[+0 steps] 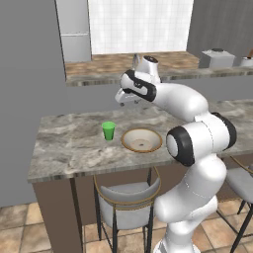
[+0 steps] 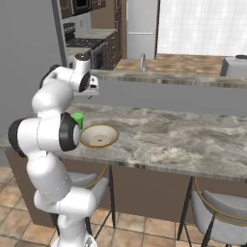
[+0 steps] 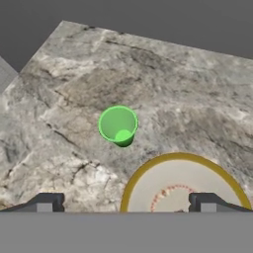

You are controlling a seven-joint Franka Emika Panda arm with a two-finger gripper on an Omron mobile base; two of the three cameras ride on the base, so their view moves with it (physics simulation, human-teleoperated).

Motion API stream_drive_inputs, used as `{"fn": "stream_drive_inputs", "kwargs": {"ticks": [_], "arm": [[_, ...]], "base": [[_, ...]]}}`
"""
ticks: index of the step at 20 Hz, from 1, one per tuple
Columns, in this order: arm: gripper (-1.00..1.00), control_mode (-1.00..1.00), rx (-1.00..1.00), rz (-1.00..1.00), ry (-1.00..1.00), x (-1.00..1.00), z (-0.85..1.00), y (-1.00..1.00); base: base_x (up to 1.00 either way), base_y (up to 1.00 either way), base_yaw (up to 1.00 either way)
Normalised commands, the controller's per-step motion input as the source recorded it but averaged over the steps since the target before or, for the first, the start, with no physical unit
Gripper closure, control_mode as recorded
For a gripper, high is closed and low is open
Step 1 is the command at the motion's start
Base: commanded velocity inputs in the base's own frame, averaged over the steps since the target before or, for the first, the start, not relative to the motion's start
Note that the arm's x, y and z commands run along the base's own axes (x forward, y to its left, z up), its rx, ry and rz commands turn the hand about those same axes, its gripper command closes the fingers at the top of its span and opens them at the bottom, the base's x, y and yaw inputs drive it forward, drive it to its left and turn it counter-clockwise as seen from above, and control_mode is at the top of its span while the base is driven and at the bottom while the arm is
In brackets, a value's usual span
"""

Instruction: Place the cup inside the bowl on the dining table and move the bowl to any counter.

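While its fingers stand wide apart, the hand (image 3: 126, 207) hovers above the marble worktop (image 3: 188, 99); the green cup (image 3: 118, 125) stands upright just beyond it, beside the bowl (image 3: 183, 185).

The left base view looks from behind the arm on its left side, forward and down across the dining table (image 1: 74, 143), with the cup (image 1: 108, 130) and the bowl (image 1: 142, 140) at mid distance and the far counter (image 1: 113, 66) and tiled wall beyond. The right base view faces the same table from behind the arm's right side, so the bowl (image 2: 99, 135) sits left of centre and the cup (image 2: 77, 119) is partly hidden by the arm. Both share the part of the table around the cup and the bowl, the stools beneath and the far counter. The hand view looks steeply down from close above the tabletop (image 3: 188, 99), taking in the cup (image 3: 118, 125) and the bowl's rim (image 3: 143, 170), the same patch both base views cover.
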Motion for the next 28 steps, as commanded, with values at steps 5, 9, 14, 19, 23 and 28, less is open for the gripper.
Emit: {"fn": "stream_drive_inputs", "kwargs": {"ticks": [5,9,14,19,23,28], "arm": [[-1.0,-1.0,0.0,0.0,0.0,0.3,-0.26,0.0],[-1.0,-1.0,0.0,0.0,0.0,0.26,-0.22,0.0],[-1.0,-1.0,0.0,0.0,0.0,0.28,-0.16,0.02],[-1.0,-1.0,0.0,0.0,0.0,0.16,-0.01,0.07],[-1.0,-1.0,0.0,0.0,0.0,0.0,-0.01,0.17],[-1.0,-1.0,0.0,0.0,0.0,0.0,-0.07,0.27]], "base": [[0.0,0.0,0.0],[0.0,0.0,0.0],[0.0,0.0,0.0],[0.0,0.0,0.0],[0.0,0.0,0.0],[0.0,0.0,0.0]]}}
